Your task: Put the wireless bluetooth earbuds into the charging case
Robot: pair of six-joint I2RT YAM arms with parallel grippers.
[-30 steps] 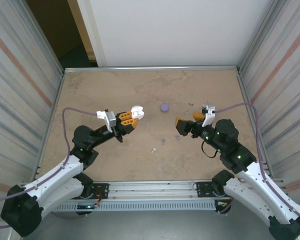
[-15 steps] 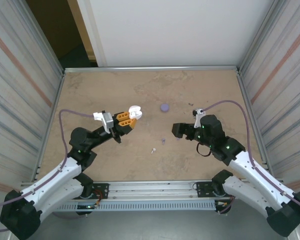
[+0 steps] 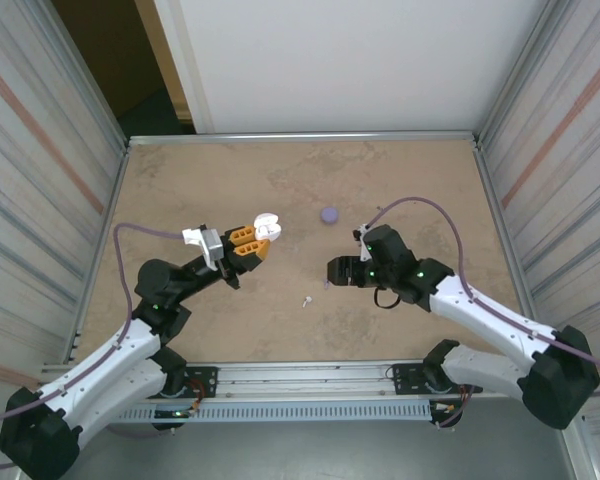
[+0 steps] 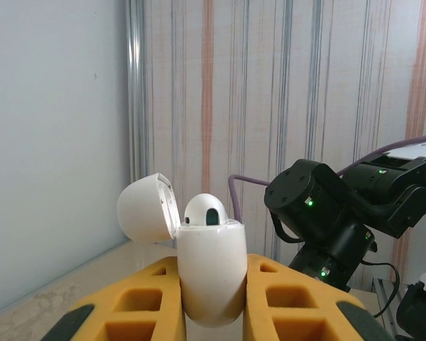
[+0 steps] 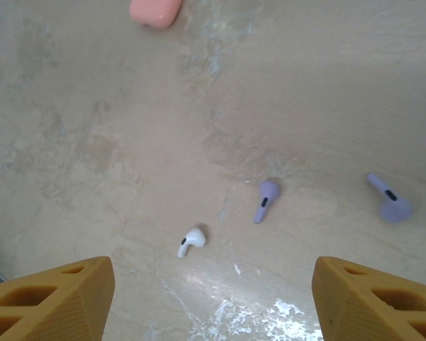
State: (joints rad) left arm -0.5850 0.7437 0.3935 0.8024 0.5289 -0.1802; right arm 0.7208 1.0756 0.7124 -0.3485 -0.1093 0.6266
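Note:
My left gripper (image 4: 213, 291) is shut on a white charging case (image 4: 211, 270), held upright above the table. Its lid (image 4: 148, 207) is flipped open to the left. One white earbud (image 4: 207, 212) sits in the case. In the top view the left gripper (image 3: 252, 238) and the case (image 3: 268, 224) are left of centre. My right gripper (image 5: 213, 284) is open, pointing down over the table with nothing between its fingers. Below it lie a white earbud (image 5: 192, 240) and two purple earbuds (image 5: 266, 197) (image 5: 390, 202). From above, the right gripper (image 3: 337, 272) hangs just right of the white earbud (image 3: 306, 300).
A purple case (image 3: 329, 214), closed, lies on the table beyond the right gripper. A coral-pink case (image 5: 155, 10) lies at the top edge of the right wrist view. Striped walls (image 3: 70, 150) border the table on both sides.
My right arm has swung left and lower, bringing its gripper over the loose earbuds at the table's middle. The left gripper has drifted slightly left, still holding the case.

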